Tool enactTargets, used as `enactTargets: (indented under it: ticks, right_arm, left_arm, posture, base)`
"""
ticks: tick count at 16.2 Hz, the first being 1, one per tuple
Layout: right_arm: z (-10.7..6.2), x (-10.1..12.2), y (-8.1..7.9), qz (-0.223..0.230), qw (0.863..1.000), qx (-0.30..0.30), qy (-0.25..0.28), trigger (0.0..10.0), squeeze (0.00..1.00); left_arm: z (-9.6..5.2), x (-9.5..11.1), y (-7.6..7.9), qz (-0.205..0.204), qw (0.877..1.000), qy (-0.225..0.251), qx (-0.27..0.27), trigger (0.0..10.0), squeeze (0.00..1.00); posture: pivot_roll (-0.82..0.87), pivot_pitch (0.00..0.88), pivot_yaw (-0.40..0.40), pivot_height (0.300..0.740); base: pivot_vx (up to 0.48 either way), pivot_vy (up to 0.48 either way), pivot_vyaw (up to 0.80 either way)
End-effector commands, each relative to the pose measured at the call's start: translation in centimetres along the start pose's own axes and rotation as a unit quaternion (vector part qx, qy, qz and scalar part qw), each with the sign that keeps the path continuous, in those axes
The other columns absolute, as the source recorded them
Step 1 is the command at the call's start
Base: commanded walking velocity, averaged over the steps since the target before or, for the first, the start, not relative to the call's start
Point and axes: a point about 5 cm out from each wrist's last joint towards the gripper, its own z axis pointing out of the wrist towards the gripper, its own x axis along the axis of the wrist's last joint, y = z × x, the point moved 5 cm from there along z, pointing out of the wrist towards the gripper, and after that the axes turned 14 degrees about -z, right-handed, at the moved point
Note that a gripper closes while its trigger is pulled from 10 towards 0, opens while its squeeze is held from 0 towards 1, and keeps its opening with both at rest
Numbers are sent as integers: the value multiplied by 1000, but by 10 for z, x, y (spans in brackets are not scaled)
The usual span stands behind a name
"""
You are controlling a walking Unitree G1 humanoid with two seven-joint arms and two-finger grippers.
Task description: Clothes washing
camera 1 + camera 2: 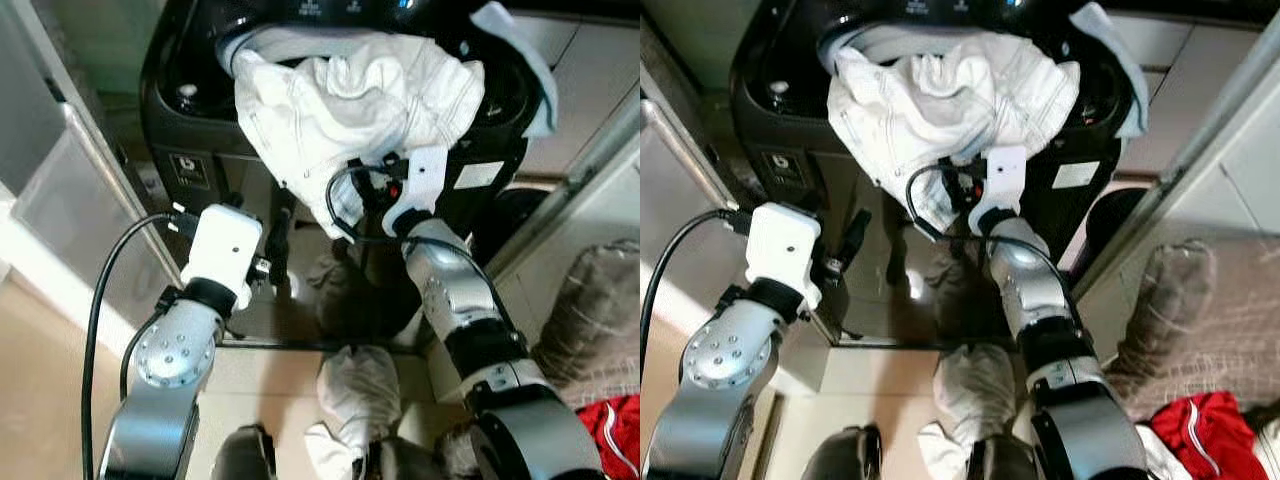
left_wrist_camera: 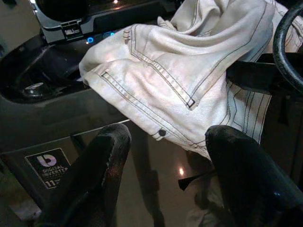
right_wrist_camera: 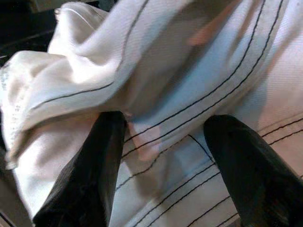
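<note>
Over the washer's open mouth, white jeans [image 1: 350, 110] lie bunched, one end spilling down the dark front of the washing machine [image 1: 190, 120].
Right gripper [image 3: 163, 156] is up against the hanging cloth, fingers spread wide with the fabric between them, not pinched. Left gripper [image 2: 165, 175] hangs parted and empty, low before the machine's front. A sticker [image 2: 47, 165] there reads "Digital Inverter" and "11".
</note>
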Motion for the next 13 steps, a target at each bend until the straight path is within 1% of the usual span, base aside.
enactTargets:
  ticks: [1, 2, 3, 4, 5, 6, 7, 9, 11, 12, 13]
  right_arm:
    - [0, -1, 3, 0, 1000, -5, -3, 10000, 0]
    - [11, -2, -2, -8, 1000, -18, -19, 10000, 0]
    - [21, -1, -3, -45, 998, -30, -27, 10000, 0]
    - [23, -1, -3, -60, 997, -35, -29, 10000, 0]
    - [26, -4, 0, -69, 996, -43, -42, 10000, 0]
    - [27, -4, 0, -69, 996, -45, -43, 10000, 0]
    - [28, -7, 2, -54, 996, -54, -55, 0, 0]
    - [30, -12, 7, -36, 993, -75, -82, 0, 0]
    - [38, 6, 7, -43, 995, -76, -52, 0, 0]
    - [42, 18, 6, -52, 995, -76, -33, 0, 0]
    - [47, 31, 5, -52, 996, -75, -13, 0, 0]
  left_arm:
    - [-1, 5, 1, 0, 1000, 7, 1, 10000, 0]
    - [-5, 7, 2, -3, 1000, 9, 7, 10000, 0]
    - [-11, 7, 3, -7, 1000, 4, 14, 10000, 0]
    - [-13, 7, 4, -8, 1000, 3, 15, 10000, 0]
    - [-15, 7, 5, -8, 1000, 1, 14, 10000, 0]
    - [-15, 7, 5, -8, 1000, 1, 14, 10000, 0]
    - [-15, 8, 5, -6, 1000, 1, 14, 10000, 0]
    - [-16, 9, 4, -3, 1000, 0, 17, 10000, 0]
    - [-17, 10, 3, 0, 1000, 0, 21, 10000, 0]
    - [-17, 10, 2, 1, 1000, -1, 23, 10000, 0]
    - [-17, 10, 1, 2, 1000, -1, 24, 10000, 0]
  posture:
    - [212, 180, -17, 740]
    - [241, 244, -35, 740]
    - [245, 258, -36, 740]
    - [248, 263, -36, 740]
    - [255, 272, -36, 740]
    - [255, 272, -36, 740]
    - [262, 276, -35, 740]
    - [271, 277, -35, 740]
    - [281, 272, -37, 740]
    - [283, 272, -37, 740]
    - [281, 268, -39, 740]
  base:
    - [0, 0, 0]
    - [0, 0, 0]
    - [0, 0, 0]
    - [0, 0, 0]
    - [0, 0, 0]
    - [0, 0, 0]
    - [0, 0, 0]
    - [0, 0, 0]
    - [0, 0, 0]
    - [0, 0, 0]
    - [0, 0, 0]
